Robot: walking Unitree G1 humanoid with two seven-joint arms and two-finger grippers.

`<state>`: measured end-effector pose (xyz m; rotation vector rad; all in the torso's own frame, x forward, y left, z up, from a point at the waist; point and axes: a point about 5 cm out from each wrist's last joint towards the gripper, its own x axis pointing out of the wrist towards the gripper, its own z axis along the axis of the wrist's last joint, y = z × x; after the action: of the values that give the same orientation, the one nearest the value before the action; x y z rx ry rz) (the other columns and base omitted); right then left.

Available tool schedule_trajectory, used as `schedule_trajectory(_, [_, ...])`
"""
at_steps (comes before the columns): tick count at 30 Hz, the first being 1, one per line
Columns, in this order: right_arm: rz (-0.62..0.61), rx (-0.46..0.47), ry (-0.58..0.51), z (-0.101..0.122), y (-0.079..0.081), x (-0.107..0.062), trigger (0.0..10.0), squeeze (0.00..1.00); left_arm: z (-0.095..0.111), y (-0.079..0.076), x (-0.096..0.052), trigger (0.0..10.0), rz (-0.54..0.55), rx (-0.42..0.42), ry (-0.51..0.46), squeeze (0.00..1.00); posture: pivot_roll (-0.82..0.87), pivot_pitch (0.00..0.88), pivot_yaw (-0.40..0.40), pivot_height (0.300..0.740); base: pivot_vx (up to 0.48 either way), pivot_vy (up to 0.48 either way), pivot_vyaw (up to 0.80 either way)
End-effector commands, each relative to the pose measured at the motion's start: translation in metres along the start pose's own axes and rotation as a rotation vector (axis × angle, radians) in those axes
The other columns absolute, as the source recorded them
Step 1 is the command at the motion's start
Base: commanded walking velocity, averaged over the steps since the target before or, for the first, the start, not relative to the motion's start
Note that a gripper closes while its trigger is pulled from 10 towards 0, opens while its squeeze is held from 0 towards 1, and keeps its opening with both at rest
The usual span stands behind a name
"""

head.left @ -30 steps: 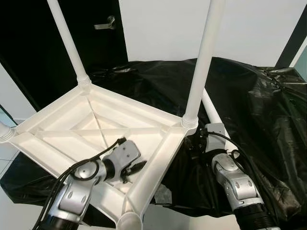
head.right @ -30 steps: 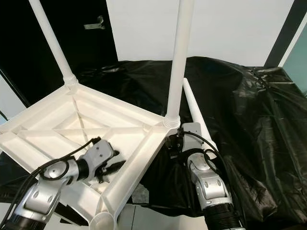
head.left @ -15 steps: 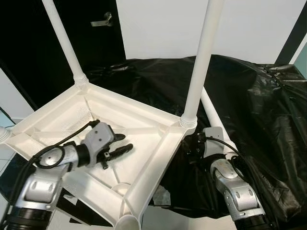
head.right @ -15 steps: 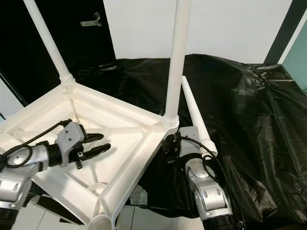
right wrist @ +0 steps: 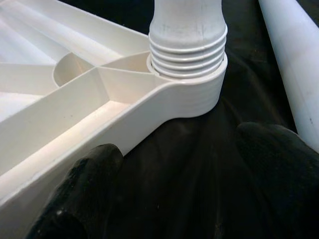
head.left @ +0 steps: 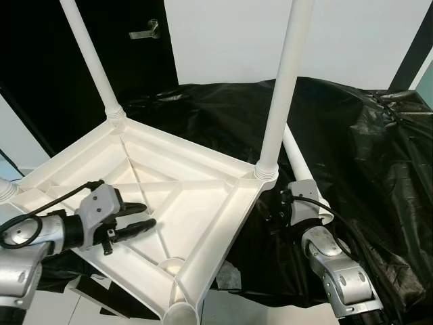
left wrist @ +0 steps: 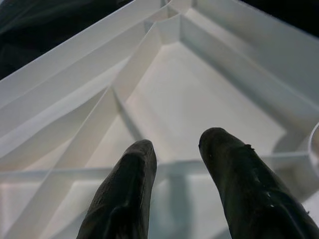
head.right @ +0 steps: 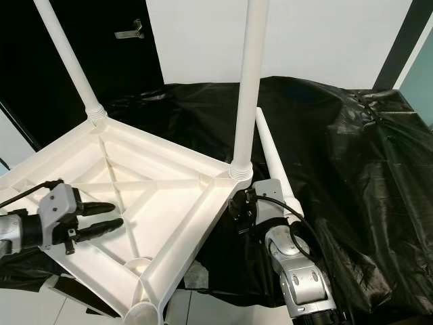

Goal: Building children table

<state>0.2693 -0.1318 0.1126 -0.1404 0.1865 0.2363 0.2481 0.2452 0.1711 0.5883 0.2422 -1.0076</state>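
**Upturned table on the worktop**

The white table top (head.left: pixel 203 196) lies upside down at centre, three legs (head.left: pixel 281 88) upright. Left gripper (head.left: pixel 139 218) hovers at 8 o'clock, fingers apart, empty. Right gripper (right wrist: pixel 169 164) at 4 o'clock, fingers spread, beside the leg socket (right wrist: pixel 192 94).

White ribbed tabletop (head.left: pixel 203 186) lies upside down, three legs (head.left: pixel 283 88) screwed upright, spare leg (head.right: pixel 270 159) beside it.

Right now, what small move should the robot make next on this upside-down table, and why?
Probably turn the open right end effector toward the loose white plastic leg lying on the black plastic sheet beside it: the near corner socket of the white tabletop looks unfilled.
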Motion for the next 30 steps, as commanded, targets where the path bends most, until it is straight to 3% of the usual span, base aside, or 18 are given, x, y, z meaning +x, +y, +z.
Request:
schedule_trajectory(1, [0.005, 0.003, 0.012, -0.002, 0.002, -0.002, 10.0, 0.0, -0.005, -0.004, -0.012, 10.0, -0.125, 0.01, 0.033, 0.0, 0.05, 0.0, 0.045, 0.74, 0.0, 0.0, 0.0])
schedule_trajectory(8, [0.01, -0.001, 0.014, -0.001, 0.001, -0.001, 10.0, 0.0, -0.014, -0.008, -0.025, 10.0, -0.176, 0.002, 0.113, 0.0, 0.06, 0.0, 0.042, 0.74, 0.0, 0.0, 0.0])
schedule_trajectory(14, [0.015, 0.001, 0.015, -0.001, 0.002, 0.0, 10.0, 0.0, -0.028, -0.014, -0.026, 10.0, -0.216, 0.039, 0.215, 0.0, 0.07, 0.0, 0.042, 0.74, 0.0, 0.0, 0.0])
schedule_trajectory(20, [0.015, 0.003, 0.014, 0.0, 0.003, -0.001, 10.0, 0.0, -0.029, -0.013, -0.019, 10.0, -0.208, 0.077, 0.229, 0.0, 0.05, 0.0, 0.046, 0.74, 0.0, 0.0, 0.0])
schedule_trajectory(30, [-0.001, 0.004, 0.013, 0.001, 0.0, -0.002, 10.0, 0.0, -0.029, 0.002, -0.003, 10.0, -0.147, 0.199, 0.272, 0.0, 0.04, 0.0, 0.054, 0.74, 0.0, 0.0, 0.0])
